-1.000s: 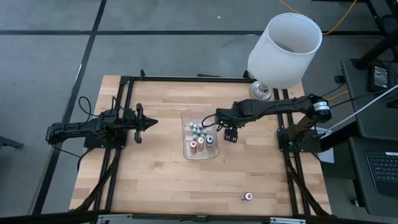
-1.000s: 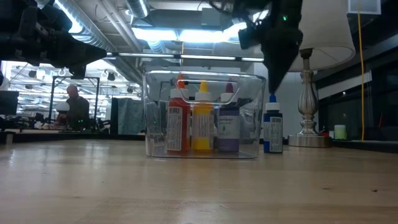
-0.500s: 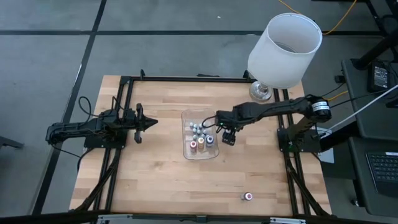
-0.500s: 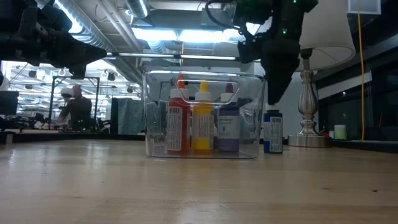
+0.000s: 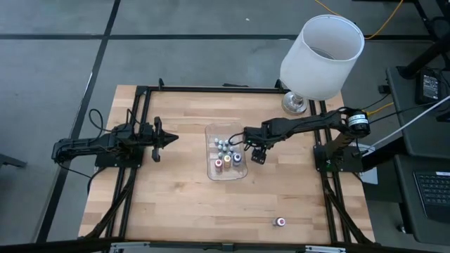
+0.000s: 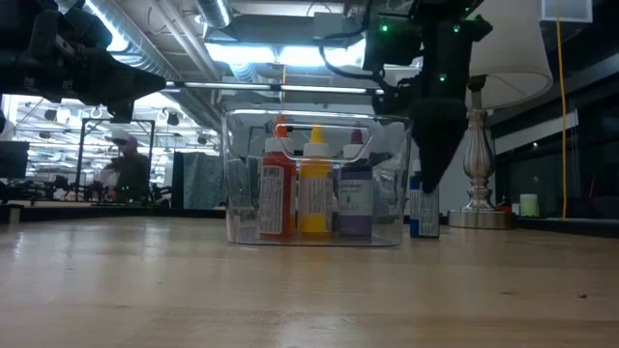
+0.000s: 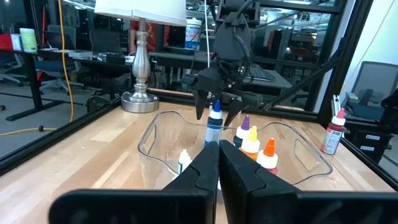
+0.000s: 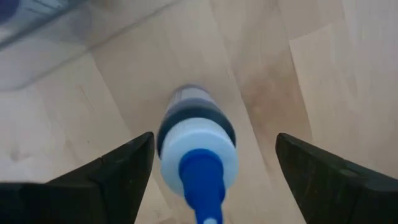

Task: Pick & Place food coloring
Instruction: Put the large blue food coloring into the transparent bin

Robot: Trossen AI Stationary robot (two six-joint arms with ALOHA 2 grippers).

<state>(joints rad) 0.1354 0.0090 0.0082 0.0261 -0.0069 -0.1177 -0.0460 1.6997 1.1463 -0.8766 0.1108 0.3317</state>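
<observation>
the right gripper (image 5: 259, 152) hung directly above the blue food coloring bottle (image 8: 198, 155), fingers spread wide apart, one to either side of the cap. the bottle stood upright on the table (image 5: 176, 204), long axis vertical, just beside the clear tray (image 5: 210, 173) and outside it. nothing was held. the left gripper (image 5: 169, 139) waited well apart with fingers pressed together. judgement: the right arm was plainly nearer; a straight descent would bracket the bottle.
</observation>
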